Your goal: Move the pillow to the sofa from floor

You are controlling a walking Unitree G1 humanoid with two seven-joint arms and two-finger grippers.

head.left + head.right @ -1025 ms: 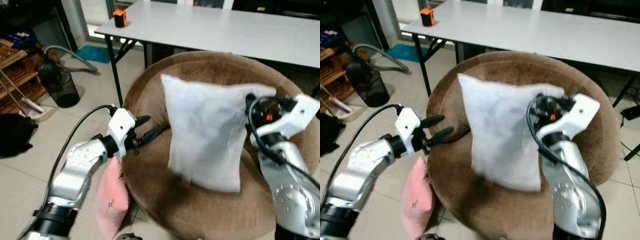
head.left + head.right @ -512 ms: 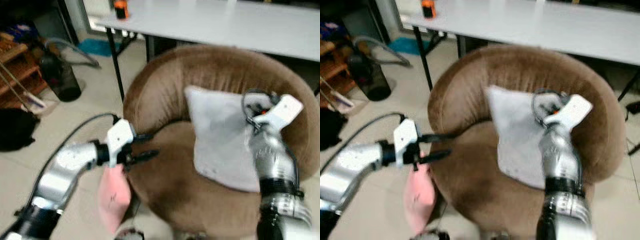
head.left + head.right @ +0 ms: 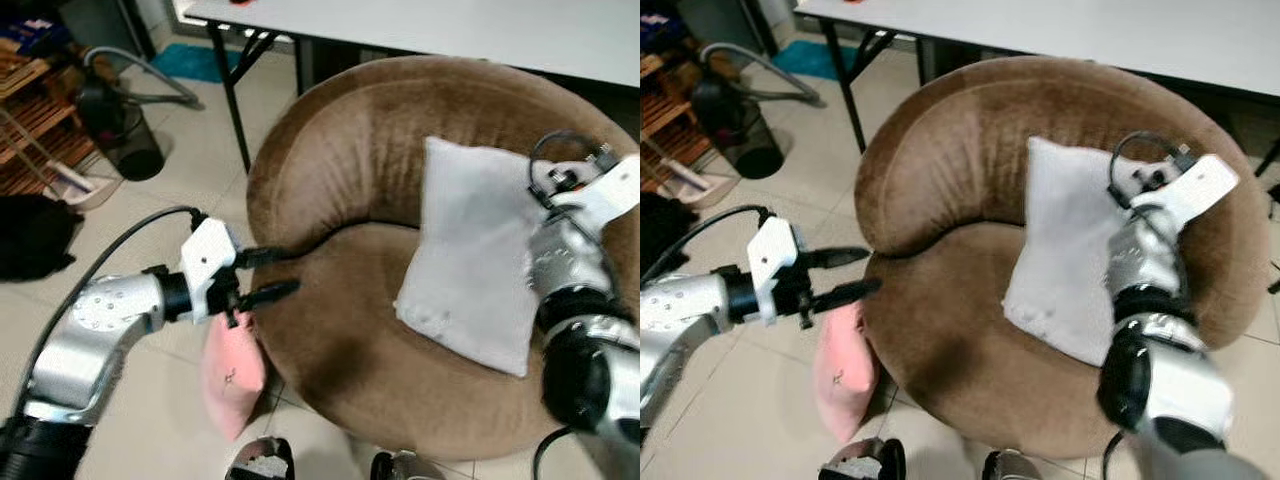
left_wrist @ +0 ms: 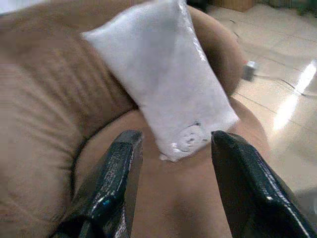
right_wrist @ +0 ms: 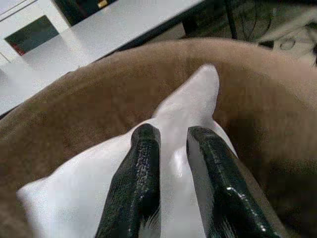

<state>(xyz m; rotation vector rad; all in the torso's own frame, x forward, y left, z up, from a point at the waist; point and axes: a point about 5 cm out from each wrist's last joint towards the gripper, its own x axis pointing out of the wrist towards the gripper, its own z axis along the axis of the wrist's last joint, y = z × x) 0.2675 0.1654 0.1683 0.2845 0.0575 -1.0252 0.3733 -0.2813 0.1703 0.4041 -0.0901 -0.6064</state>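
One white square pillow (image 3: 478,262) leans at 3 o'clock on our round brown velvet sofa (image 3: 330,180), pinched by our right tool (image 5: 173,173); left tool (image 3: 268,274) spread wide, tiled floor (image 3: 180,180) around.

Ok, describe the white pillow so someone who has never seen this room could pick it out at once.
Find the round brown sofa in front of the white table. The white pillow leans against its backrest on the seat, with the right gripper pinching its edge. Unlike the pink pillow on the floor beside the sofa, it is white and up on the cushion.
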